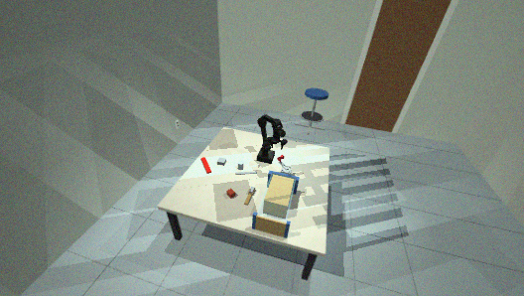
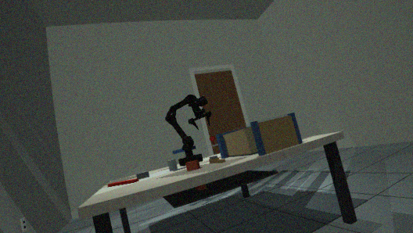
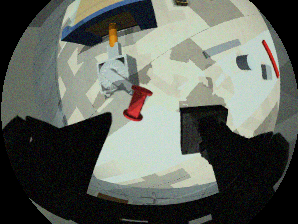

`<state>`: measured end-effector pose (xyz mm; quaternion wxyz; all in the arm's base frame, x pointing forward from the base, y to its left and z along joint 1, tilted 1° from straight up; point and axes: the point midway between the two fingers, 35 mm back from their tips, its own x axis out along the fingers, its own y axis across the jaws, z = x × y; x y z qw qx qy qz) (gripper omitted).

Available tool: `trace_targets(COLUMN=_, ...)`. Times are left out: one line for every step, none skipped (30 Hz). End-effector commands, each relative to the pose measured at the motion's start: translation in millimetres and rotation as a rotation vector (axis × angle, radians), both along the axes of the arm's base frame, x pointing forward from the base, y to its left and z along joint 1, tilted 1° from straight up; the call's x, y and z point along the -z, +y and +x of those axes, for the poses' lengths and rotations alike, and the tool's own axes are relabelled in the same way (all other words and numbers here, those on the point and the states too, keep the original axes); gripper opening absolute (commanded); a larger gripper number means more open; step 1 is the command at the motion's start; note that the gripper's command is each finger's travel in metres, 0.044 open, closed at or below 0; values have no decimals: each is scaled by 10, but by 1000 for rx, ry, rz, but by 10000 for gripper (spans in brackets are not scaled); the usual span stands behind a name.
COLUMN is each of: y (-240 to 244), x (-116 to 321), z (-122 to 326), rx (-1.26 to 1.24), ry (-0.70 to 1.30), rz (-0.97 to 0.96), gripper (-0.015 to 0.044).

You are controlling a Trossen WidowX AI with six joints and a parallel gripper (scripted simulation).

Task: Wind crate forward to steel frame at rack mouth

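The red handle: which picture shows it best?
The wrist view. There the handle looks big, and you see its whole spool shape, tilted beside the winch. From the top it's a tiny red dot. The exterior view shows just a small red patch by the door.

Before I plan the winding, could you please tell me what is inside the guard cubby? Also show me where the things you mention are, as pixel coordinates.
Inside the guard cubby (image 1: 254, 222) (image 2: 256, 138) sits the crate (image 1: 281, 186) (image 2: 239, 142), its pale yellow top visible from above. Its underside, and whatever lies beneath it, is covered, so I cannot tell.
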<state>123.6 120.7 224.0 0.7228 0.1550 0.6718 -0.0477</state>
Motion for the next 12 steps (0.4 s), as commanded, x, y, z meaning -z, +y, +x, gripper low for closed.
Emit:
trace_targets(y=-10, x=-8, z=-2, rx=6, ry=-3, rz=-2, gripper=440)
trace_targets(y=-10, x=-8, z=-2, rx=6, ry=-3, rz=-2, gripper=440)
trace_targets(y=-10, x=-8, z=-2, rx=6, ry=-3, rz=-2, gripper=440)
trace_targets(y=-10, x=-8, z=-2, rx=6, ry=-3, rz=-2, gripper=440)
trace_targets(y=-10, x=-8, z=-2, rx=6, ry=-3, rz=-2, gripper=440)
trace_targets(y=-10, x=-8, z=-2, rx=6, ry=-3, rz=-2, gripper=440)
trace_targets(y=-10, x=-8, z=-2, rx=6, ry=-3, rz=-2, gripper=440)
trace_targets(y=-10, x=-8, z=-2, rx=6, ry=-3, rz=-2, gripper=440)
trace_targets(y=-10, x=-8, z=-2, rx=6, ry=-3, rz=-2, gripper=440)
trace_targets(y=-10, x=-8, z=-2, rx=6, ry=-3, rz=-2, gripper=440)
trace_targets(y=10, x=-10, z=8, rx=0, ry=-1, rz=0, gripper=440)
trace_targets(y=49, x=-27, z=40, rx=0, ry=1, rz=-2, gripper=440)
